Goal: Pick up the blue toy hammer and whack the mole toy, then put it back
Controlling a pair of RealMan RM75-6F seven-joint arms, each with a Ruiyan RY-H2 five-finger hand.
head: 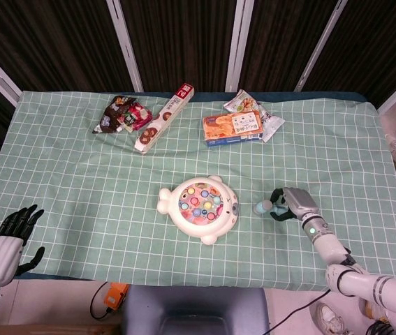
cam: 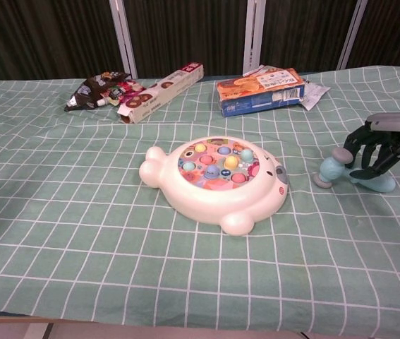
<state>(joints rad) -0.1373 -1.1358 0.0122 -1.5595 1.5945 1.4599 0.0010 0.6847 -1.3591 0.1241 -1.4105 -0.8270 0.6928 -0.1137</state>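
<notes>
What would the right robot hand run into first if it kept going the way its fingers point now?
Probably the blue toy hammer: the right robot hand arches over its handle, fingers pointing down at it. Contact can't be confirmed.

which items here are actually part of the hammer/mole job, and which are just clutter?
Job:
- blue toy hammer, lying on the cloth
- mole toy, mid-table
- right robot hand, fingers curled over the hammer's handle

Clutter:
- long snack box
- dark snack bags
- orange box
- packets behind the orange box
- left robot hand, idle at the table edge
</notes>
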